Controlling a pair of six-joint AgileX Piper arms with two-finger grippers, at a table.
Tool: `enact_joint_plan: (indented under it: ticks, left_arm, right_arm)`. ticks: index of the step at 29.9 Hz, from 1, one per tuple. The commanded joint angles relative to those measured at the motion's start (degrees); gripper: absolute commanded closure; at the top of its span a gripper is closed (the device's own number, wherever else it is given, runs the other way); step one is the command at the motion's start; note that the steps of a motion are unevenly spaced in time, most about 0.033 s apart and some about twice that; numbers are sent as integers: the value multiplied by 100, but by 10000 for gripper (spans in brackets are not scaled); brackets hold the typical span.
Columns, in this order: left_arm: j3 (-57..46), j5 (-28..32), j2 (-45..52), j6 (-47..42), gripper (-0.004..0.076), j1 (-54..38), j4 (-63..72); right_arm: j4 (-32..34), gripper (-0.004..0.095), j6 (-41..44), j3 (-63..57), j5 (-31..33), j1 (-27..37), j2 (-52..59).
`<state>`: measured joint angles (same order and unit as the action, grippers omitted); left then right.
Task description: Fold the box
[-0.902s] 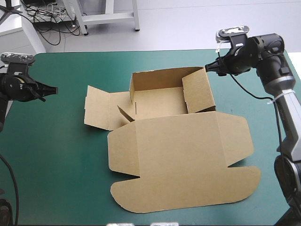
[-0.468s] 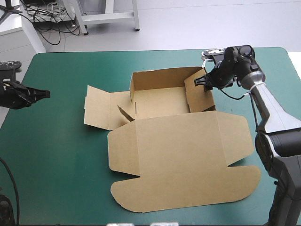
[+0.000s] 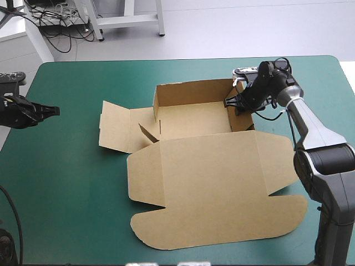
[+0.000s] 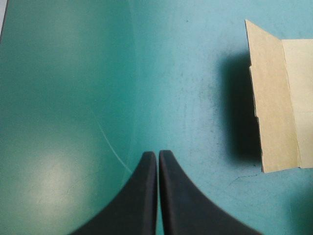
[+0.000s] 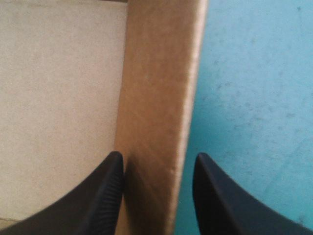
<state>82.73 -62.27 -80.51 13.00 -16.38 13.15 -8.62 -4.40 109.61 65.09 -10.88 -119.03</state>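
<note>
The brown box (image 3: 191, 119) lies mid-table with its back wall and right wall (image 3: 242, 113) raised. Its lid (image 3: 211, 183) lies flat toward the front, and its left flap (image 3: 113, 133) is spread flat. My right gripper (image 3: 233, 103) is open astride the top of the right wall (image 5: 156, 88), one finger inside the box and one outside. My left gripper (image 3: 54, 111) is shut near the table's left edge and holds nothing. In the left wrist view my left gripper (image 4: 157, 152) points at bare table, with the left flap (image 4: 274, 107) off to the right.
The teal-green cover (image 3: 72, 183) lies bare between my left gripper and the box's left flap. The lid's curved front edge reaches close to the table's front edge. The right arm stretches along the table's right side.
My right gripper has come down and leftward onto the box's right wall, which now stands more upright. The left arm drew back toward the table's left edge earlier and has since held still.
</note>
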Motion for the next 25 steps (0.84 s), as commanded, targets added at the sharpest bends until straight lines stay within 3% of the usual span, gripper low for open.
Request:
enact_joint_plan:
  ticks: [1, 4, 9, 16, 20, 25]
  left_arm:
    - [136, 208, 182, -12, 733, -8, 111]
    - [136, 245, 182, -12, 734, -8, 100]
    - [136, 245, 182, -12, 734, -8, 10]
    - [136, 211, 182, -12, 717, -8, -665]
    - [136, 222, 95, -12, 641, -8, -532]
    - [136, 85, -234, -12, 435, -8, -156]
  right_arm:
    - [-62, 732, -126, 151, 134, -4, 260]
    - [-69, 921, -183, 151, 366, -4, 185]
    - [-238, 927, -144, 242, 525, 19, 210]
    - [-1305, 927, -311, 545, 679, 471, 663]
    - [-1370, 927, -358, 545, 679, 765, 1052]
    - [-1599, 928, -511, 534, 679, 1046, 1533]
